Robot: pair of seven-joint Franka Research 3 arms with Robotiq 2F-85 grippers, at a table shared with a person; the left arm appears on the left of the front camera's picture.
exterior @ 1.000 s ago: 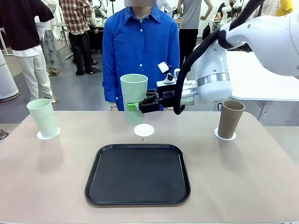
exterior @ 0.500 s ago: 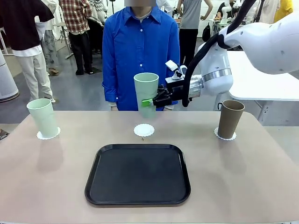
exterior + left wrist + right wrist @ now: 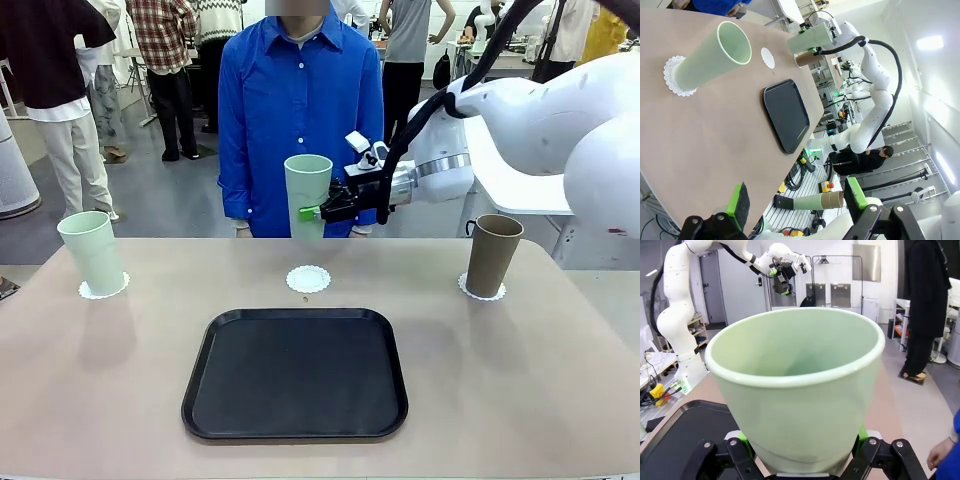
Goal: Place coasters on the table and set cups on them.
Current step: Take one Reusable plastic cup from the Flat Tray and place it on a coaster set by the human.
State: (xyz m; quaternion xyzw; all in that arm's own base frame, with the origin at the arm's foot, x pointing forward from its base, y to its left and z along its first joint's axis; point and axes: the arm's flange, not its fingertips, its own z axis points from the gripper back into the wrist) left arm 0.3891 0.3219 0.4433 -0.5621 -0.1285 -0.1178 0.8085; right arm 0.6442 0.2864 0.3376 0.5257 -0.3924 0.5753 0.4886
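The beige bench (image 3: 540,400) is carrying, from largest to smallest, a black tray (image 3: 295,375) at centre, a mint cup (image 3: 92,252) on the left coaster (image 3: 84,291), a brown cup (image 3: 493,255) on the right coaster (image 3: 464,289), and one bare coaster (image 3: 308,279) just beyond the tray's far edge. The right hand (image 3: 318,210), reaching in from the right, is gripping a second mint cup (image 3: 307,196) by its lower wall, upright, mouth up, in the air. The bare coaster is lying below this cup and slightly nearer the robot, so a short drop looks sufficient, with open bench all round. The left hand (image 3: 796,197) is hanging wide and empty off the bench's left end.
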